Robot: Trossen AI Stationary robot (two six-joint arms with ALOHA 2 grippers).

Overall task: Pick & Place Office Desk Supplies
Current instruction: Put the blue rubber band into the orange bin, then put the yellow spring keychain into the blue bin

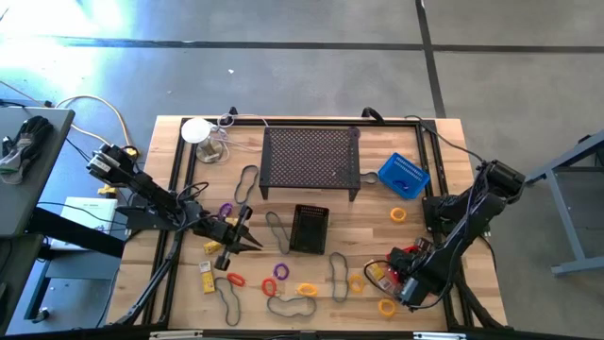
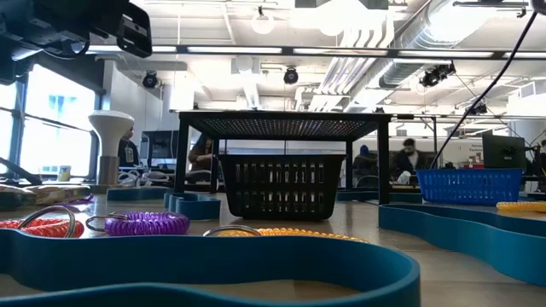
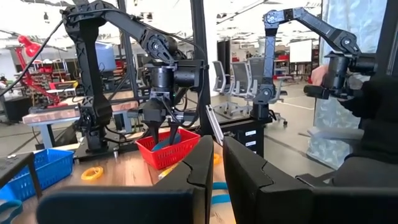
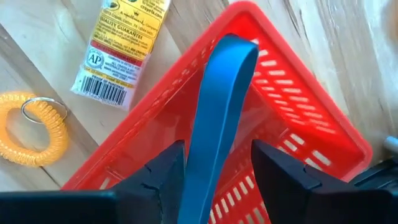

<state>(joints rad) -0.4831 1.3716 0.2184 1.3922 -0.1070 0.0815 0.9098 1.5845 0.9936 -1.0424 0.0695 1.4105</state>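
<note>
Right wrist view: right pincer (image 4: 214, 171) released, blue band (image 4: 219, 118) between its fingers, over the red basket (image 4: 298, 118).

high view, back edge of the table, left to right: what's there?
White round lamp-like object → black perforated stand → blue mesh basket.

A large black perforated metal stand (image 1: 310, 159) sits at the far middle of the light wooden table (image 1: 444, 161). Just near of it is a small black mesh basket (image 1: 310, 229). A small blue mesh basket (image 1: 404, 175) lies right of the stand, and a small red mesh basket (image 4: 292, 118) at the near right.
</note>
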